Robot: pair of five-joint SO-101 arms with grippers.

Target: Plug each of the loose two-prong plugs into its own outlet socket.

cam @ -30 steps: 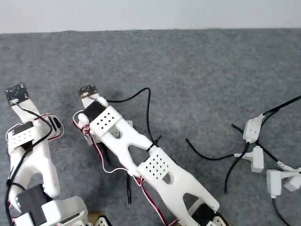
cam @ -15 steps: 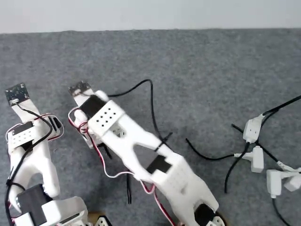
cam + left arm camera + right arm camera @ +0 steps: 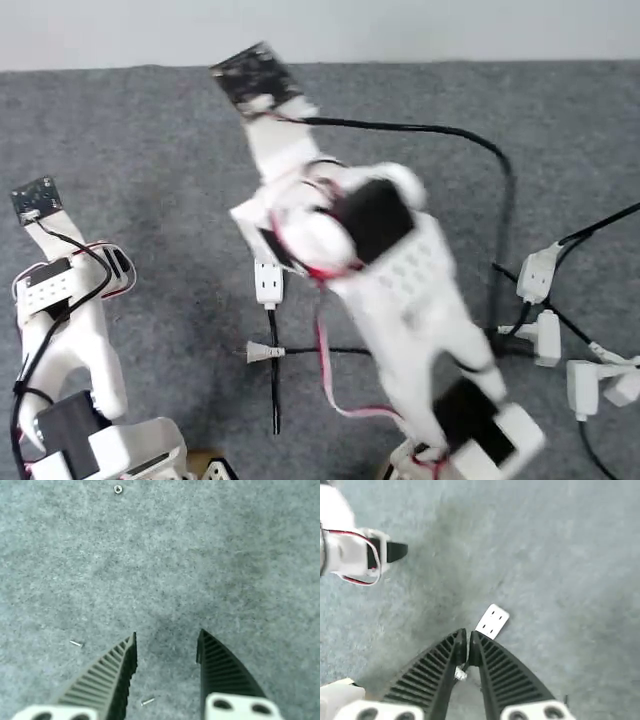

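Right gripper (image 3: pixel 468 636) pinched shut above the grey carpet (image 3: pixel 200 555); left gripper (image 3: pixel 166 641) spread open.
White outlet socket (image 3: pixel 267 283) lies by the right arm; a loose two-prong plug (image 3: pixel 262 351) rests near it, unplugged.

Right arm (image 3: pixel 410 290) up, off socket (image 3: pixel 267 284)

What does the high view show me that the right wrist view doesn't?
High view adds: a cluster of plugs and sockets farther right. Right wrist view adds: the right gripper closed, the socket just beyond its tips. Shared: that socket, the loose two-prong plug and the left arm.
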